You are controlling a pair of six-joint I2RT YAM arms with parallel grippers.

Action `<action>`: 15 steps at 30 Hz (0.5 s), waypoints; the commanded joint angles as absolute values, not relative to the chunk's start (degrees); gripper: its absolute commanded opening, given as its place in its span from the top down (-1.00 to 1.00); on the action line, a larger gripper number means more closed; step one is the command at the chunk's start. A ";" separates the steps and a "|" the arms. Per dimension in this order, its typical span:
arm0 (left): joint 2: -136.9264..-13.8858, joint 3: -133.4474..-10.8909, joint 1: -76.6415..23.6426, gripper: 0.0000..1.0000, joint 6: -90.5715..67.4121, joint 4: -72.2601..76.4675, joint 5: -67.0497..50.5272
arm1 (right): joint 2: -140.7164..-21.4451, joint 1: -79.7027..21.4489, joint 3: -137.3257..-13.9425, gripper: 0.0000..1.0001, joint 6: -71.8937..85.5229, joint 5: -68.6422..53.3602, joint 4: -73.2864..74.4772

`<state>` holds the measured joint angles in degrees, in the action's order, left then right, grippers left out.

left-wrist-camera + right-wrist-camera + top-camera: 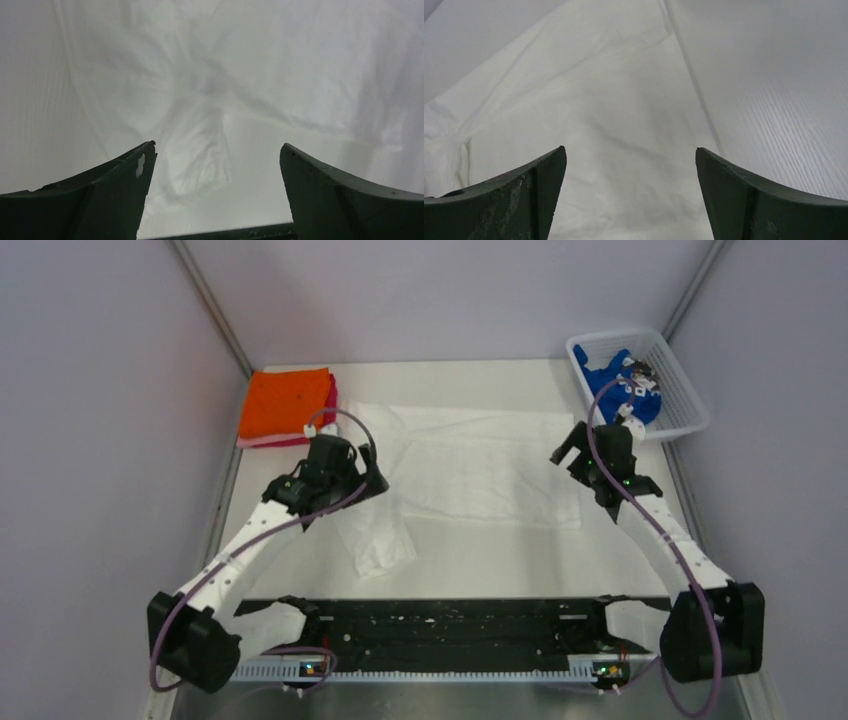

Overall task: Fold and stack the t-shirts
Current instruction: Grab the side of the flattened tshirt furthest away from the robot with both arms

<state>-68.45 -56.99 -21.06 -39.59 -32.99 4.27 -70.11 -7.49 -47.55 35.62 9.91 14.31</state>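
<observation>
Cloth fills both wrist views: the white tee (480, 465) lies spread flat across the middle of the table (480, 570), with one crumpled corner trailing toward my bases on the left side.

My left gripper (375, 482) sits over that left edge of the tee. In the wrist view, left gripper (218, 145) has its jaws wide apart with nothing between them, and wrinkled white fabric lies below. The tips do not touch the cloth.

My right gripper (567, 447) is at the tee's right edge. From the wrist, right gripper (629, 148) is also spread wide and empty. The tee (589, 115) lies under the left finger and the gap, and its edge runs up the view with bare table to the right.

The orange tee (285, 400) lies folded at the far left corner. It rests on the pink tee (272, 441), which shows only as a thin border along its near and right sides. Both are just beside the white tee's far left corner.

The blue tee (612, 375) is bunched up in the basket (692, 408) at the far right corner, with white lettering showing, well apart from the folded pile.
</observation>
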 commanded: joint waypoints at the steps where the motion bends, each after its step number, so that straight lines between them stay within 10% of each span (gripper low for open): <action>1: -59.32 -44.31 -26.77 -0.93 -47.53 -49.17 8.33 | -59.68 -7.85 -38.45 -0.97 40.51 13.37 21.53; 15: -54.39 -26.17 -31.89 -0.25 -56.22 -38.17 2.23 | -51.57 -7.81 -27.79 -0.89 47.97 15.79 24.16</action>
<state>-52.60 -26.44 -31.62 -54.59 -44.60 0.51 -53.63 -7.49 -30.06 43.79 14.28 24.18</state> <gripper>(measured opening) 0.653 0.952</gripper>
